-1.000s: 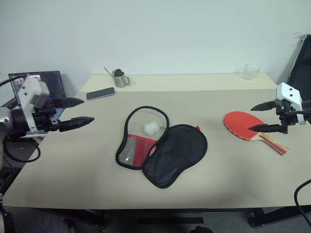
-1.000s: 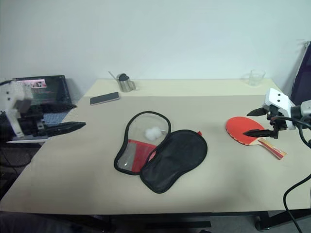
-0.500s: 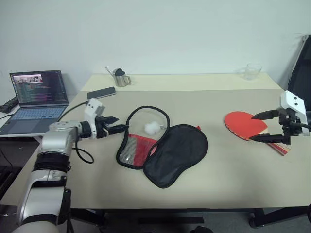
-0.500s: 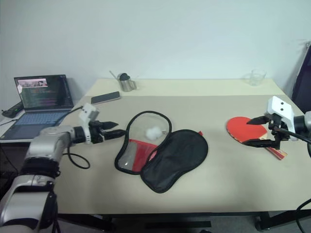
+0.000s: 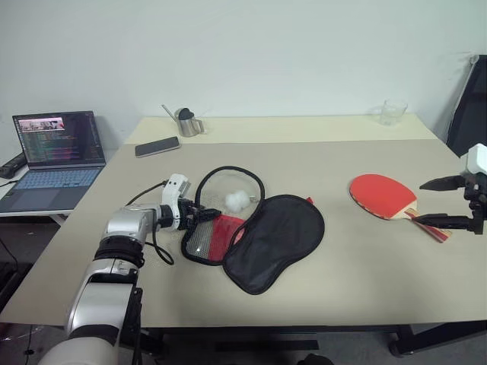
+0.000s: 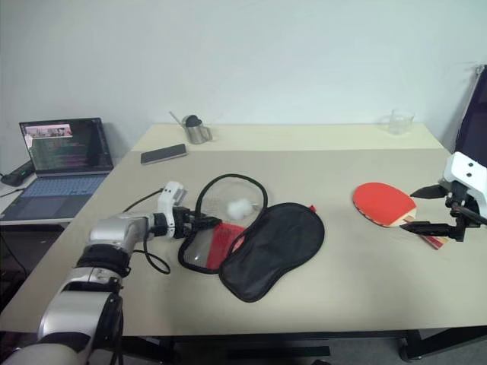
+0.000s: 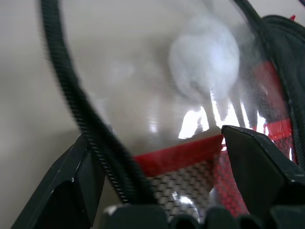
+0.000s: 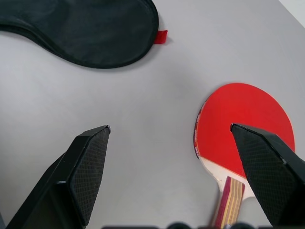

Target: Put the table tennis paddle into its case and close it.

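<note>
Meanwhile, left gripper [image 5: 199, 215] spread astride open case [image 5: 255, 231] rim mid-table; right gripper [image 5: 455, 202] spread, empty, above paddle [image 5: 389, 196] handle near right edge.

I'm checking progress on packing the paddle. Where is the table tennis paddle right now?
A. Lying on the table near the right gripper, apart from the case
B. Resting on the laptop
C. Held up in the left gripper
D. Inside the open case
A: the table tennis paddle lies flat on the table by the open right gripper, well clear of the case.
</note>
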Motion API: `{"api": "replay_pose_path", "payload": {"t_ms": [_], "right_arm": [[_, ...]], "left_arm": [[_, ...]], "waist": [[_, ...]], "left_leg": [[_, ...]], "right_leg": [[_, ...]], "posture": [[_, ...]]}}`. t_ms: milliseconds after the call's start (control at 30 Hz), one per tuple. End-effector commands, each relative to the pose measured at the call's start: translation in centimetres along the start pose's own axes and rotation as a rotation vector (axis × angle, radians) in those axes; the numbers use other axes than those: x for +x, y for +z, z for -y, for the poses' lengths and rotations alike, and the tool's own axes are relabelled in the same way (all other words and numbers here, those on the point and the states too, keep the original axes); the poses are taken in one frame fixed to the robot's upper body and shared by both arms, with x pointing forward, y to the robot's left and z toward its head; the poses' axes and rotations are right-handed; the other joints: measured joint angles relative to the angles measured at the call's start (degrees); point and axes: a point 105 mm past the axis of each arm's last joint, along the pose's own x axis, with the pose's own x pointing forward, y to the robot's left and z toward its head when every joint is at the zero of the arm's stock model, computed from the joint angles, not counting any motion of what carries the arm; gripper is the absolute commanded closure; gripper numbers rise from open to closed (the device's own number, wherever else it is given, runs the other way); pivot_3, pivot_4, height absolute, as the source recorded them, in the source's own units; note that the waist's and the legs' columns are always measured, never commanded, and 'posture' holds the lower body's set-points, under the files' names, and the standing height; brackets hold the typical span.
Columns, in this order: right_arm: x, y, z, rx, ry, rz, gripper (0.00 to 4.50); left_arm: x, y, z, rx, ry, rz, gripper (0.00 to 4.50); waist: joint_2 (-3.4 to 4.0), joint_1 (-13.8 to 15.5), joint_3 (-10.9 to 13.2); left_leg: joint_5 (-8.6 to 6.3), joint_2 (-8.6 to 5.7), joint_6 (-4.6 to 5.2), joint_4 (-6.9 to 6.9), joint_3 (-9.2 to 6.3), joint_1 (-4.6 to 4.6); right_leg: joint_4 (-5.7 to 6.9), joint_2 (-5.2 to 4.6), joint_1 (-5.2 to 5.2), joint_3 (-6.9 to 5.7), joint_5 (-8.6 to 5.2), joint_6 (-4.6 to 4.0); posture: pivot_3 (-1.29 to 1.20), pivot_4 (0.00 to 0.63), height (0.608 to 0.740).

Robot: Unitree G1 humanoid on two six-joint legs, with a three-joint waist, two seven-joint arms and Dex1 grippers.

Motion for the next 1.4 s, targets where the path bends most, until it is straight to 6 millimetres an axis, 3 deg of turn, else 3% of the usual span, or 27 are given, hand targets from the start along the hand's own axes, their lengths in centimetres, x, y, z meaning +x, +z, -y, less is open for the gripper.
{"api": "replay_pose_path", "payload": {"t_ms": [33, 100, 200, 533, 800, 1200, 1400], "right_arm": [[-1.3, 1.2, 0.5, -0.047, -0.047, 0.01, 0.05], [-1.3, 1.3, 0.5, -0.049, -0.049, 0.01, 0.05], [-1.2, 1.4, 0.6, -0.053, -0.05, 0.011, 0.0], [-0.8, 1.6, 1.1, -0.064, -0.053, 0.015, 0.0], [-0.3, 1.7, 1.3, -0.072, -0.054, 0.02, 0.0], [-0.1, 1.4, 1.2, -0.065, -0.06, 0.016, 0.0], [0.1, 1.2, 1.0, -0.062, -0.057, 0.015, 0.0]], "left_arm": [[0.5, -0.2, 0.6, 0.001, -0.005, -0.003, 0.45], [0.6, -0.1, 0.7, -0.021, 0.003, 0.007, 0.45], [0.3, -0.4, 0.6, -0.035, 0.015, 0.019, 1.03], [0.2, 0.6, 0.9, -0.119, 0.056, 0.117, 4.46], [2.3, 3.5, 2.8, -0.168, 0.078, 0.294, 4.49], [4.8, 5.2, 1.9, -0.233, 0.261, 0.391, 4.49], [6.3, 6.0, 2.5, -0.251, 0.274, 0.395, 4.49]], "waist": [[0.0, 0.24, 0.0], [0.0, 0.46, 0.0], [0.0, 0.6, 0.0], [0.0, 1.26, 0.0], [-0.05, 1.58, 0.02], [-0.08, 1.98, 0.04], [-0.12, 2.12, 0.07]], "left_leg": [[0.0, 0.0, 0.0, 0.0, 0.0, 0.02], [0.0, 0.0, 0.0, 0.01, 0.0, 0.02], [0.0, -0.01, 0.0, 0.01, 0.0, 0.02], [0.0, 0.0, -0.01, 0.01, -0.02, 0.03], [0.0, -0.03, -0.02, 0.08, -0.04, -0.01], [0.0, -0.02, -0.03, 0.13, 0.0, -0.01], [0.0, -0.03, -0.03, 0.14, 0.0, -0.02]], "right_leg": [[0.0, -0.01, 0.03, 0.0, 0.0, 0.0], [0.0, -0.01, 0.04, -0.01, 0.0, 0.0], [-0.01, -0.02, 0.04, -0.01, 0.0, 0.0], [-0.03, -0.02, 0.04, -0.02, 0.0, 0.0], [-0.06, -0.07, 0.06, -0.05, 0.01, 0.02], [-0.06, -0.06, 0.09, -0.04, 0.03, 0.05], [-0.07, -0.06, 0.1, -0.05, 0.04, 0.06]], "posture": [[0.0, 0.15, 0.74], [0.0, 0.15, 0.74], [0.0, 0.15, 0.74], [0.0, 0.15, 0.74], [0.0, 0.15, 0.74], [0.0, 0.15, 0.74], [0.0, 0.15, 0.74]]}}
